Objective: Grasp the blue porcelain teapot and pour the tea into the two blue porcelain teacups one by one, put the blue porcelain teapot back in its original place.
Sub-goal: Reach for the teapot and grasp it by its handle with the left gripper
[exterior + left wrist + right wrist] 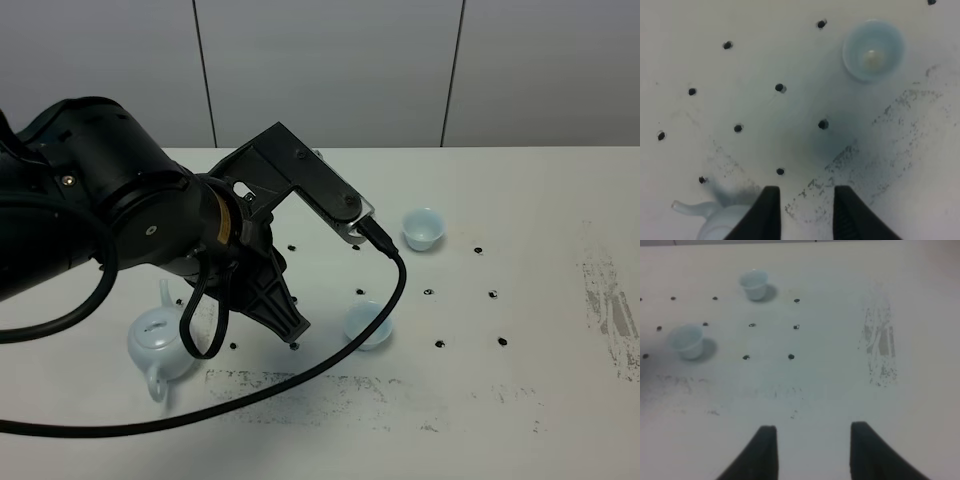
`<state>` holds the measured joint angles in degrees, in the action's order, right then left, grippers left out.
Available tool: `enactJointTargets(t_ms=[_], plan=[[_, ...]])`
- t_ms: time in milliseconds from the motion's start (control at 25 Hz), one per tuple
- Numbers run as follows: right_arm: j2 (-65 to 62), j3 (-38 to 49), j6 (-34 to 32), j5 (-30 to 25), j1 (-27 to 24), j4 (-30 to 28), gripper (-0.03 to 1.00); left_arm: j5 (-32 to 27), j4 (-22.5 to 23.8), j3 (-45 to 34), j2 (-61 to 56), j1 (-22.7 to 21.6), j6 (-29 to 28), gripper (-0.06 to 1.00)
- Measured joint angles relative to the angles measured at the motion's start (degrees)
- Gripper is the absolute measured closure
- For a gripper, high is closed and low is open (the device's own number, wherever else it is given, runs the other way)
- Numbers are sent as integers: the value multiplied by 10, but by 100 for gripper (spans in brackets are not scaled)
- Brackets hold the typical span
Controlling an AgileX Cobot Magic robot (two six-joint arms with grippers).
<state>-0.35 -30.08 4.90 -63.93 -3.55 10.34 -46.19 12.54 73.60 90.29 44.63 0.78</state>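
Observation:
The pale blue porcelain teapot [158, 346] stands on the white table at the front left, partly behind my left arm. In the left wrist view its spout and body [715, 220] show beside one finger. My left gripper [295, 328] [802, 192] is open and empty, pointing down between the teapot and the near teacup [368, 325] [873, 50]. The far teacup [423, 228] stands behind and to the right. Both teacups show in the right wrist view [686, 340] [754, 285]. My right gripper [812, 430] is open and empty over bare table. No tea is visible.
The white table [520, 400] has small black holes [440, 344] and dark scuff marks [610, 300] at the right and along the front. A black cable [330, 360] loops from the left arm across the table in front of the near cup.

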Motion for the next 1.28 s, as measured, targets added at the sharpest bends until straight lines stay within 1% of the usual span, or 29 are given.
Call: enactJointTargets(t_ms=[120, 280, 440, 720, 960, 1280], plan=[[0, 0, 1, 0, 0, -1, 64, 11, 8, 0, 0, 0, 0, 70], [0, 0, 8, -1, 0, -30, 64, 20, 13, 0, 0, 0, 0, 70], [0, 0, -1, -1, 0, -37, 64, 24, 15, 0, 0, 0, 1, 70], [0, 0, -2, -1, 1, -34, 64, 15, 36, 0, 0, 0, 1, 70], [0, 0, -2, 0, 27, -19, 64, 13, 56, 0, 0, 0, 0, 70], [0, 0, -2, 0, 32, -6, 64, 28, 71, 0, 0, 0, -2, 70]])
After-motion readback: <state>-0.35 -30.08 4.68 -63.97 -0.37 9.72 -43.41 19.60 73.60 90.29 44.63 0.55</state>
